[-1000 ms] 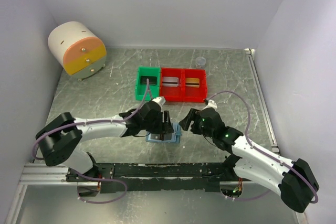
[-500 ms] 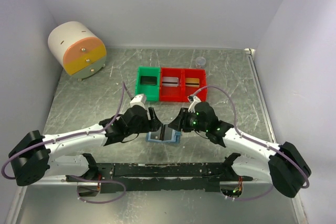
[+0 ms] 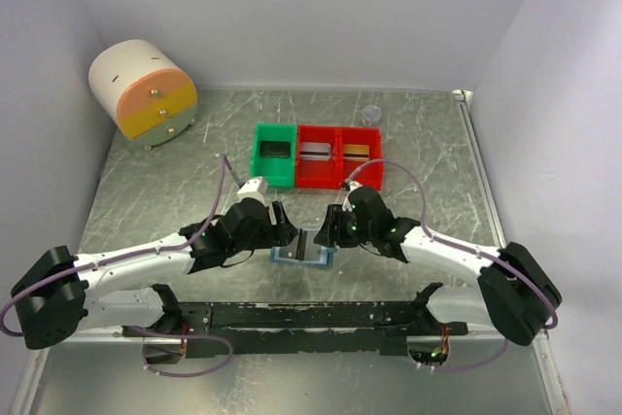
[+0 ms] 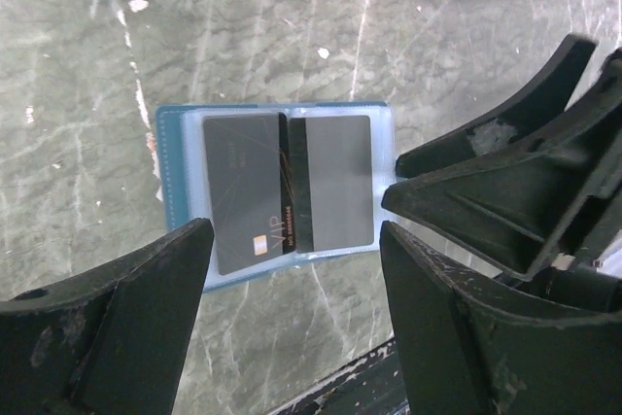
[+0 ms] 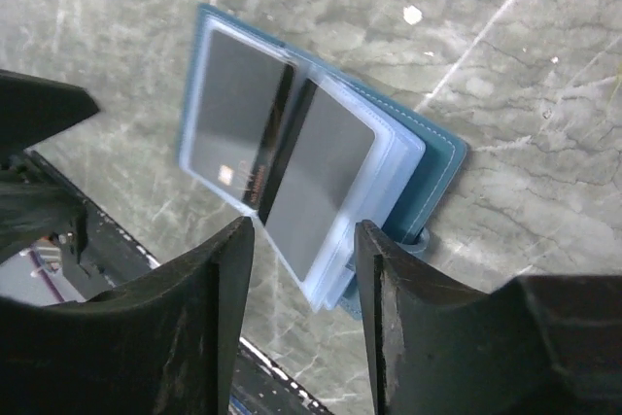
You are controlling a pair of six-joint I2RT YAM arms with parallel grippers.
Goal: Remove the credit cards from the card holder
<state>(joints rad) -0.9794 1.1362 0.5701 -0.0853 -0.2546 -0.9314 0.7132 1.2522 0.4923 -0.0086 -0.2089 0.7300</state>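
Observation:
The blue card holder lies open on the table, with its teal edge showing in both wrist views. In its clear sleeves sit two credit cards, a dark card and a grey card. My left gripper hovers open just left of and above the holder, holding nothing. My right gripper is at the holder's right side. Its fingers stand apart either side of the sleeves' corner, with a gap showing to each finger.
Behind the holder a green bin holds a flat dark item. A red double bin holds a silvery and a gold one. A round drawer unit stands at the back left. A black rail runs along the near edge.
My left gripper has drawn back left off the holder and opened wider. My right gripper has moved left to the holder's right edge, jaws narrower than before.

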